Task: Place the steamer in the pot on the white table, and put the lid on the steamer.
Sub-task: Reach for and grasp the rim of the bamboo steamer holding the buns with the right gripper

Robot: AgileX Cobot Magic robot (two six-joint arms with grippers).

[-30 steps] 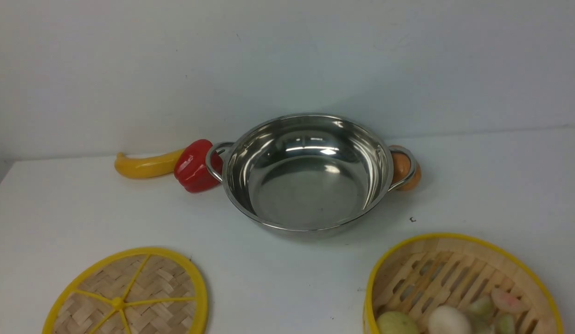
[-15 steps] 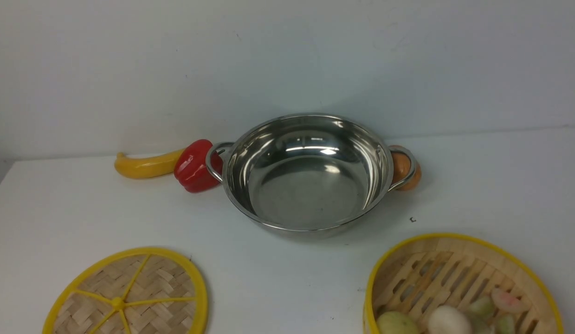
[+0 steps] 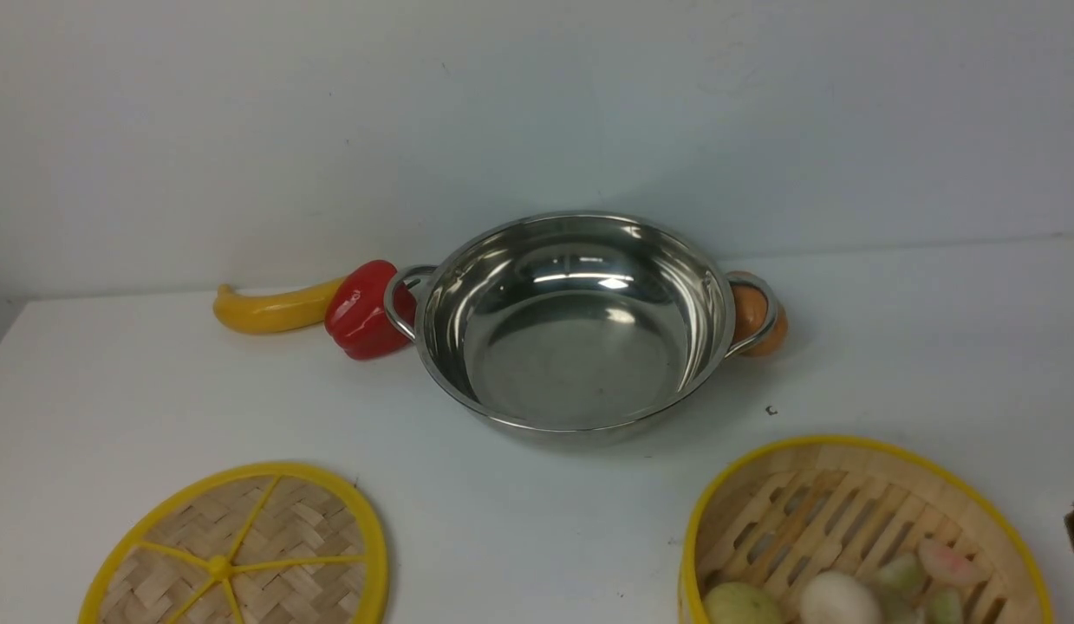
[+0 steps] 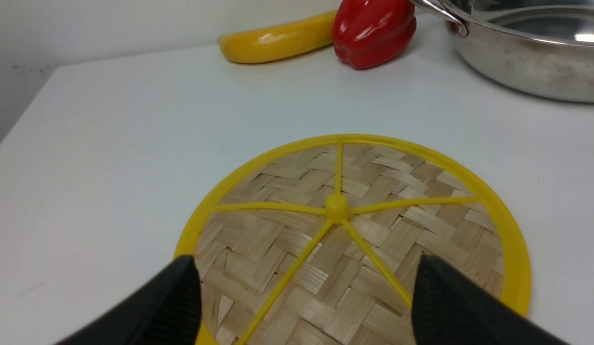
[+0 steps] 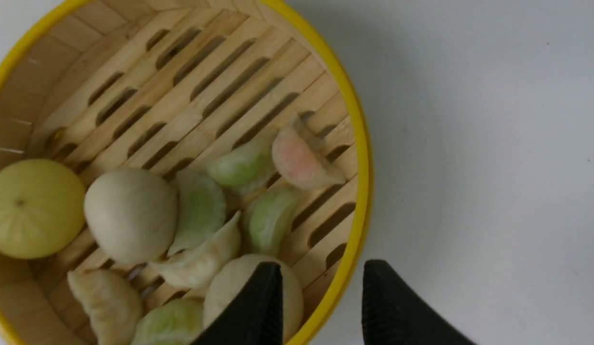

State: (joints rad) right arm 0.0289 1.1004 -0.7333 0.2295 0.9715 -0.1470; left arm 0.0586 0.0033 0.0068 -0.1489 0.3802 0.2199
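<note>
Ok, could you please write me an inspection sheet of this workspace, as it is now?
Surface: white table, one dark speck.
Job's things: pot empty, at the back; steamer near right, holding dumplings and buns; lid lying flat, near left.
Clutter: banana and red pepper left of the pot; orange behind its right handle.
Grippers: left gripper open above the lid; right gripper open, fingers above the steamer's rim.
Cables: nothing seen.
Surroundings: plain pale wall.
</note>
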